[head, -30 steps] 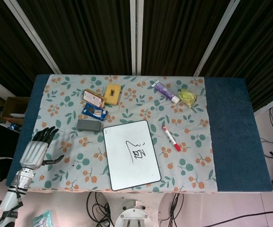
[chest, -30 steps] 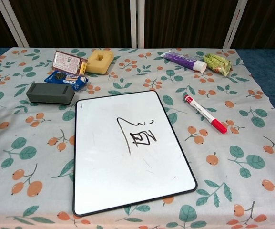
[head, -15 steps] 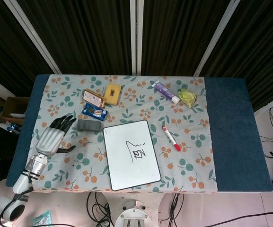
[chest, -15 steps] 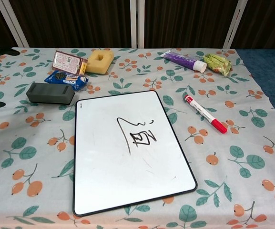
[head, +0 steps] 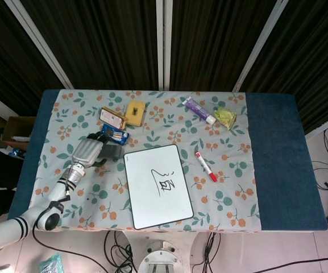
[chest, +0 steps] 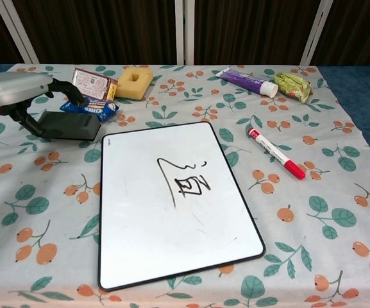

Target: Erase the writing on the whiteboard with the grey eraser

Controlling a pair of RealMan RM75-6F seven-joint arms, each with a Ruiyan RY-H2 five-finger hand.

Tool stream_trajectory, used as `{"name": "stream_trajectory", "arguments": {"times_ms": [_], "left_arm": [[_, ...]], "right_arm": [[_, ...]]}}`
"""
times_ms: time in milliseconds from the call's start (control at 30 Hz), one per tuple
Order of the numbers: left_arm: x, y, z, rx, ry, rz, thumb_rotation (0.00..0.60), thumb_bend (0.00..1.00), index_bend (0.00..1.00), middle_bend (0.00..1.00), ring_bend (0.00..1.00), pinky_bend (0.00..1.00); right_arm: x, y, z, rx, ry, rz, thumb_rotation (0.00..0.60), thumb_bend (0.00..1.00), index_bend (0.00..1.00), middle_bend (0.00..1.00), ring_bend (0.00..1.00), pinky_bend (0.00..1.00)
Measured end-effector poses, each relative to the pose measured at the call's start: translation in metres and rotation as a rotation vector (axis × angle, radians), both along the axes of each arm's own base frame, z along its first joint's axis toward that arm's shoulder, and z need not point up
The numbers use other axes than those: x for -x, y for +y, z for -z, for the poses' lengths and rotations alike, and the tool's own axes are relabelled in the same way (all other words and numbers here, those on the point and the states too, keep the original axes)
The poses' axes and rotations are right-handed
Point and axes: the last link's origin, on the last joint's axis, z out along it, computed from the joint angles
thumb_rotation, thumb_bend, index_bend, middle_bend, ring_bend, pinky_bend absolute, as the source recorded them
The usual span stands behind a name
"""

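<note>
Floral tablecloth (chest: 37, 212) is carrying the whiteboard (chest: 172, 199), its writing (chest: 185, 179) intact. Left hand (chest: 18, 93) is hovering over the grey eraser (chest: 69, 125) beside the board's far-left corner, fingers spread, gripping nothing. Reach step underway; next, closing squarely around the block

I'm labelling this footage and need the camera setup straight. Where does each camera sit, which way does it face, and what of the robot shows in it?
Head view: high above the near edge, looking steeply down on the whole table; the left arm and left hand show, over the grey eraser.
Chest view: low at the near edge, looking forward across the cloth; only the left hand shows.
Both share the whiteboard, eraser and red marker.
</note>
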Motion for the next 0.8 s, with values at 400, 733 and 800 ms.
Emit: {"name": "stream_trajectory", "arguments": {"times_ms": [400, 733, 800], "left_arm": [[0.0022, 0.0045, 0.0022, -0.021, 0.020, -0.012, 0.600, 0.31, 0.31, 0.28, 0.12, 0.20], [0.0034, 0.0070, 0.0067, -0.010, 0.042, -0.024, 0.600, 0.32, 0.34, 0.32, 0.13, 0.20], [0.0035, 0.0073, 0.0075, -0.011, 0.044, -0.027, 0.600, 0.32, 0.36, 0.35, 0.14, 0.20]], "right_arm": [[0.0001, -0.0017, 0.0030, -0.007, -0.011, 0.000, 0.600, 0.37, 0.00, 0.00, 0.00, 0.00], [0.0029, -0.0013, 0.0007, 0.001, -0.012, 0.009, 0.600, 0.37, 0.00, 0.00, 0.00, 0.00], [0.0035, -0.0012, 0.0006, 0.000, -0.013, 0.010, 0.600, 0.37, 0.00, 0.00, 0.00, 0.00]]}}
